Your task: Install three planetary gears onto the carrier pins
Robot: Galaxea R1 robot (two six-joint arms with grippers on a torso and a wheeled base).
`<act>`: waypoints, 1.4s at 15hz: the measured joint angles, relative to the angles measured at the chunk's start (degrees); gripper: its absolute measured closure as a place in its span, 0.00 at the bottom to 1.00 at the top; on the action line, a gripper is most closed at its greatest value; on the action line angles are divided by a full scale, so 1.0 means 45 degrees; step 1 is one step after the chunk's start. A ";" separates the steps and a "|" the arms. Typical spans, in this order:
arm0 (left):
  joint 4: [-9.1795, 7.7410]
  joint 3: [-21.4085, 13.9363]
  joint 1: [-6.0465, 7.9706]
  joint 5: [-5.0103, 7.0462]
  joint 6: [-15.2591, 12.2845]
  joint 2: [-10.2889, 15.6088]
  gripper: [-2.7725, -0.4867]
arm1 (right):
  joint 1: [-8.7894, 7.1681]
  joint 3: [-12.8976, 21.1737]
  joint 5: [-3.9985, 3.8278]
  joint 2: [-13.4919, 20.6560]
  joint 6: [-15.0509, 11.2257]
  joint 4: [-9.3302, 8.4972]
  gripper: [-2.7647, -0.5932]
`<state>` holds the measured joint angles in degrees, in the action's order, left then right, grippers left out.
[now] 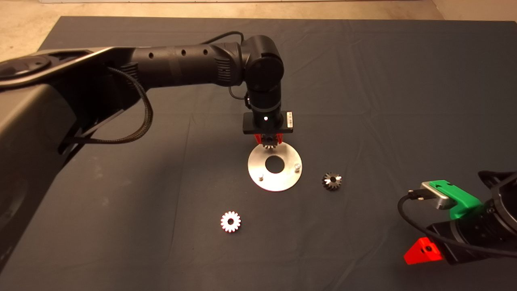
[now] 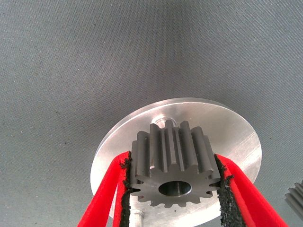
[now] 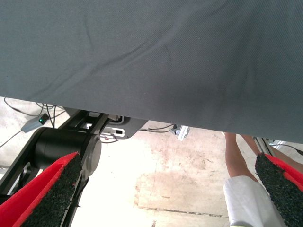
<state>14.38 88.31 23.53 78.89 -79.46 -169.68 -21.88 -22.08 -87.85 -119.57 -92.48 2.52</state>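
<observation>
Head camera high above, looking down on the whole mat point(image 1: 363, 81), left wrist camera close over the disc point(image 2: 236, 137), shared with the head view, right wrist camera low, facing mat edge and floor

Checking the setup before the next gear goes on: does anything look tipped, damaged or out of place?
Nothing stands out. The disc lies flat, two loose gears lie flat on the mat, and the left gripper holds the third gear squarely over it.

Lab or workshop: bare concrete floor point(image 3: 180, 175), loose cables point(image 3: 33, 111), dark mat point(image 1: 363, 81).
</observation>
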 joint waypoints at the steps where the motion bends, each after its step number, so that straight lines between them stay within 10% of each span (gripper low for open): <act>1: 0.0005 0.0000 0.0000 0.0011 -0.0005 0.0000 0.78 | 0.0000 0.0000 -0.0001 0.0005 0.0000 0.0000 0.02; 9: 0.0005 0.0054 0.0000 0.0062 0.0006 -0.0005 0.78 | 0.0005 0.0000 0.0000 0.0005 0.0000 0.0000 0.02; 13: 0.0008 0.0255 0.0033 0.1162 0.0171 -0.0141 0.78 | 0.0033 0.0000 -0.0011 0.0005 0.0000 0.0000 0.02; 21: 0.0049 0.0553 -0.0116 0.1616 0.0347 0.0038 0.75 | 0.0033 0.0000 -0.0005 0.0005 0.0000 0.0000 0.02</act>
<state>14.60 90.80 23.00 86.16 -77.90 -169.51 -21.74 -22.08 -87.87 -119.54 -92.48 2.52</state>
